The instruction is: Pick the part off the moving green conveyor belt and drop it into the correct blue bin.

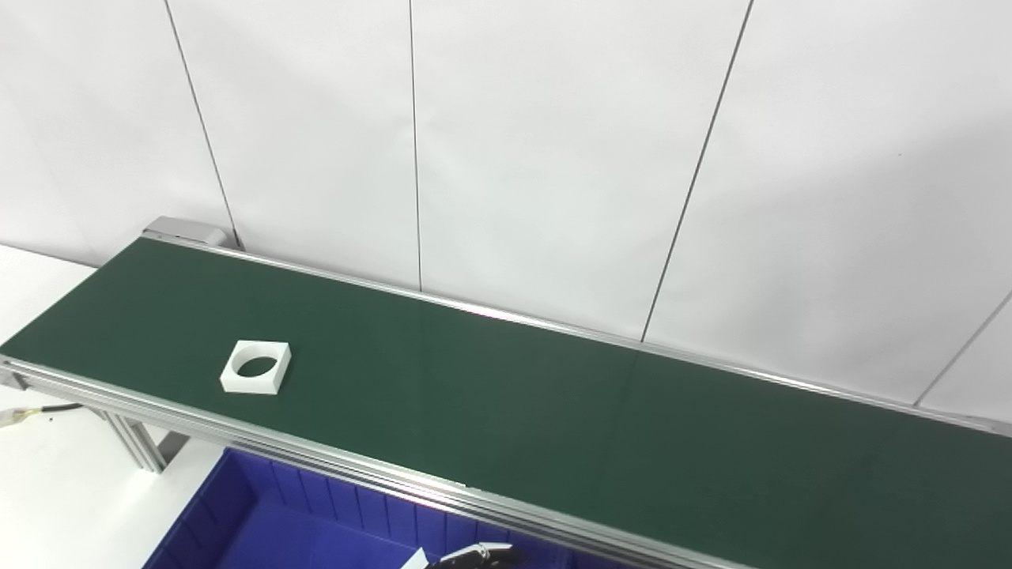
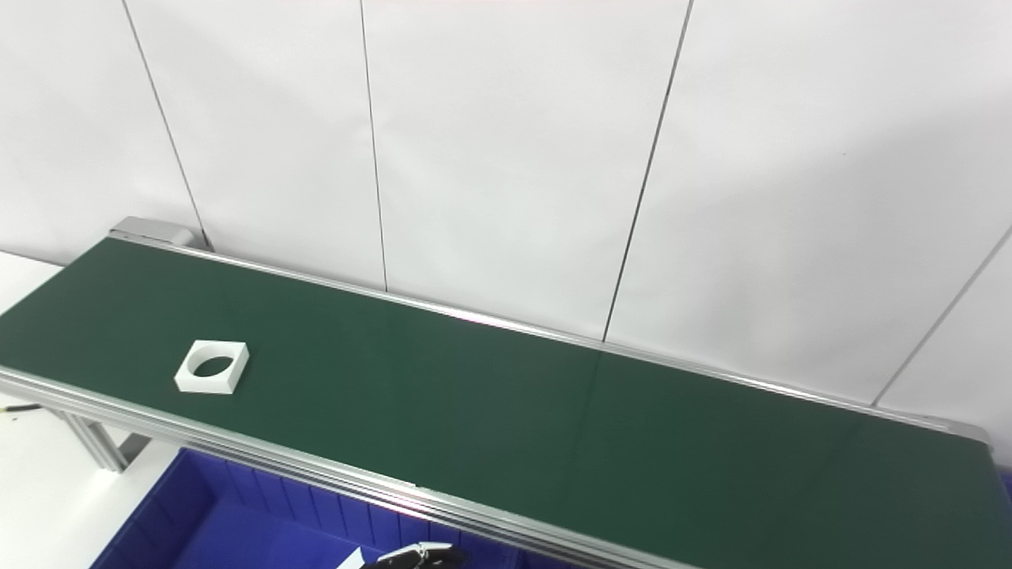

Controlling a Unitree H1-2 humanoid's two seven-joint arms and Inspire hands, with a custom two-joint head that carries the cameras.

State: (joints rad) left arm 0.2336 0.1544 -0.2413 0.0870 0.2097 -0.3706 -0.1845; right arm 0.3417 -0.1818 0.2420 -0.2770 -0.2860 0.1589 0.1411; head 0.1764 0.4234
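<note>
White, square and pierced by a round hole, the part lies flat near the left end of the green conveyor belt. Below the belt's near rail sits a blue bin. One hand barely shows at the bottom edge (open or closed, I cannot tell).

The conveyor belt looks matt green, framed by shiny metal rails. The part is smooth matt white; the bin is glossy blue plastic.

A sliver of hand shows at the bottom edge; black with silver trim.
</note>
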